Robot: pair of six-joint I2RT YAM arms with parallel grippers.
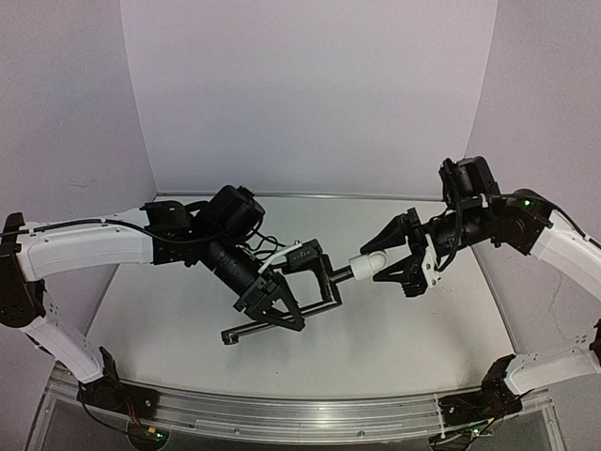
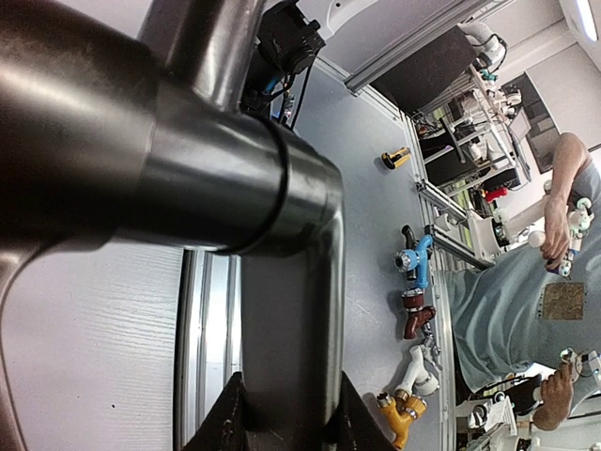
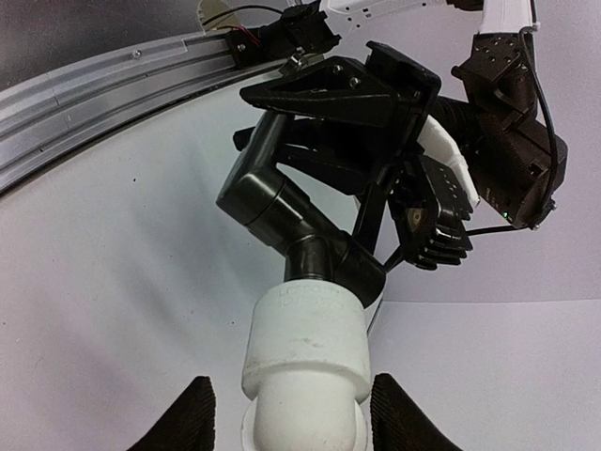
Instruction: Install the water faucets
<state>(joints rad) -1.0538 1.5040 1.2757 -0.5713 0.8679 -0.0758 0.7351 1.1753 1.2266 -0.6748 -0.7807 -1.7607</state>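
Blurred, oversized and mostly cut off in the left wrist view: black pipe (image 1: 336, 275). Centre of the top view, over the bench (image 1: 169, 319), clamped in left claw (image 1: 280, 308). Long axis lower left to upper right. White fitting (image 1: 368, 266) on its right end, pointing into right claw (image 1: 378, 263). Fingers apart, flanking it, gap showing on one side.

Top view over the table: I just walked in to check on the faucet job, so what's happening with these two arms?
The left end effector is shut on the black pipe. The white fitting sits on the pipe's end that points toward the right arm. The right end effector is open, its fingers on either side of the fitting and not visibly touching it.
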